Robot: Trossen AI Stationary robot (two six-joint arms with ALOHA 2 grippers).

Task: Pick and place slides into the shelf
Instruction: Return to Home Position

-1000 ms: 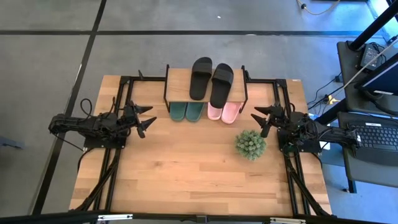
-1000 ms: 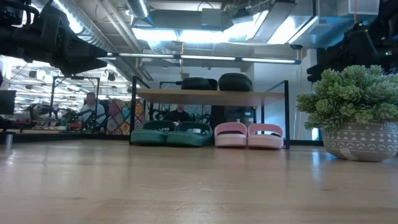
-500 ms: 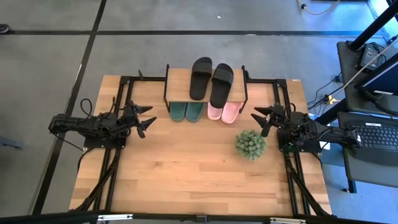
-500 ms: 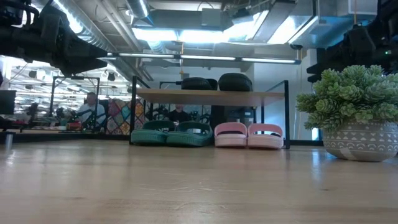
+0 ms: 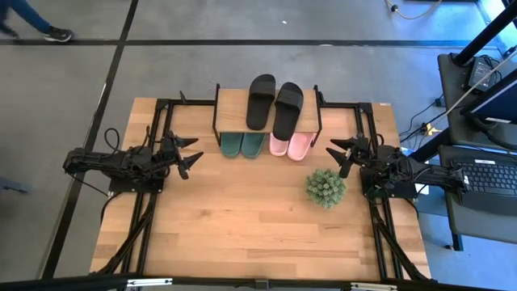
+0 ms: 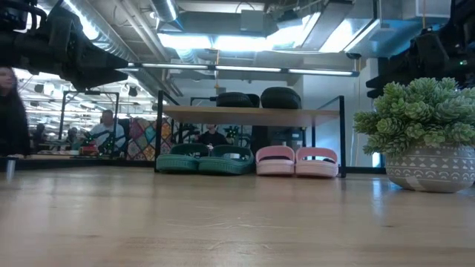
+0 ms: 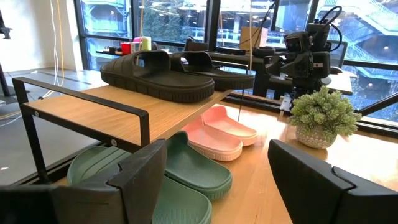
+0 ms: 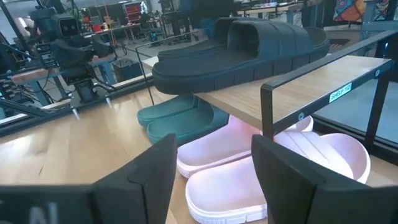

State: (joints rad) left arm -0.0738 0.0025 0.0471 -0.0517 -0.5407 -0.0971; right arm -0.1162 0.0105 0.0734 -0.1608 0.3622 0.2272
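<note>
a: how many slides do you count?
b: six, in three pairs. two black slides (image 5: 274,103) lie side by side on the plank top of the shelf (image 5: 233,111). under it are two dark green slides (image 5: 242,144) on the left and two pink slides (image 5: 291,145) on the right, their ends poking out from under the plank.
a: do the lower pairs touch?
b: they lie just beside each other. in the low view all four rest flat on the table (image 5: 242,226) between the shelf's black legs.
a: and the arms?
b: two. the left gripper (image 5: 192,152) is held above the table off the shelf's left end, jaws spread apart. the right gripper (image 5: 334,157) is off the shelf's right end, jaws spread as well.
a: anything else?
b: one spiky green plant (image 5: 325,187) in a pale patterned pot (image 6: 429,169), on the table near the right gripper, in front of the pink pair and apart from it. in the room behind there are people: a standing person (image 6: 10,111) at the edge, and others farther back.
</note>
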